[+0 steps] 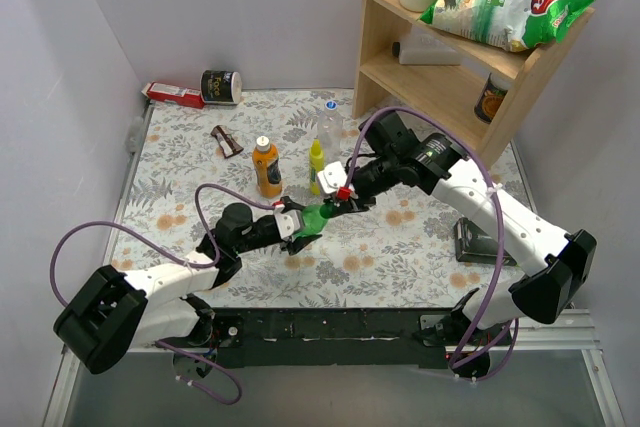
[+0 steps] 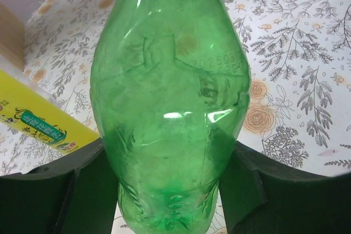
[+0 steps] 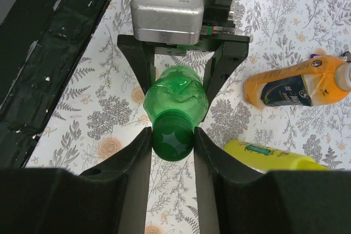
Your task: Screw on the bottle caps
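1. Grips tilted green bottle point(image 1: 318, 219), centre frame, in clamped left pincer point(image 2: 173, 190).
2. Squeezes green cap point(image 3: 173, 143) at its neck with right pincer point(image 3: 173, 135); apparently mid-threading.
3. Leaves little else: orange bottle point(image 1: 266, 169) and clear bottle point(image 1: 330, 127), upper centre, look capped.

Robot test booth dressed up like a home pantry

Plain white walls point(image 1: 60, 67) box in a surface point(image 1: 420, 237) under a floral cloth. A left arm point(image 1: 165, 282) and a right arm point(image 1: 500, 207) trailing purple cables point(image 1: 75, 237) are bolted to a black rail point(image 1: 330, 325) near, and a wooden shelf point(image 1: 375, 47) far right holds a snack bag point(image 1: 505, 7).
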You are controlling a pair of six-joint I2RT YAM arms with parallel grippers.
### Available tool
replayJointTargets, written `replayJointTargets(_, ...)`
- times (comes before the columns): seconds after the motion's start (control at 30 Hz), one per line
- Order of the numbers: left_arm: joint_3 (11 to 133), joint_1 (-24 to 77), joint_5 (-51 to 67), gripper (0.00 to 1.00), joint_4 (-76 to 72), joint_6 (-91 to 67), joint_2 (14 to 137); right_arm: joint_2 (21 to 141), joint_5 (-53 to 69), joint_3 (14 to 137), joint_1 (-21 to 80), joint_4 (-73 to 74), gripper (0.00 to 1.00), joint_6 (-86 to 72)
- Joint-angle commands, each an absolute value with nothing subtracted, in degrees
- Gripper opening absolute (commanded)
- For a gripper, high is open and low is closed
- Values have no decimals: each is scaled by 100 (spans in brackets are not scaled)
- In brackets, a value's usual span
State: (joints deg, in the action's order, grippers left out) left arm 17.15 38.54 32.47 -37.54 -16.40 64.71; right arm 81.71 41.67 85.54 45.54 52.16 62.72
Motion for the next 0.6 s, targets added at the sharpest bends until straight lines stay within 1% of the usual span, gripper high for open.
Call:
replayJointTargets(0.0,1644,3894,3007,0,-4789,-2002,6126,8288,3981,8763,4500,4879,24,5565)
replayJointTargets(0.07,1600,3902,2953,0,-4816,-2091,6117,8288,3955,8745,4500,4616,23,5240)
replayJointTargets(0.4,1450,3902,2584,0,-4922,-2408,5950,8244,3683,8745,4456,4404,24,4844)
replayJointTargets(0.57,1476,3902,2558,0,-4966,-2400,5968,8393,3744,8920,4430,4579,24,4650)
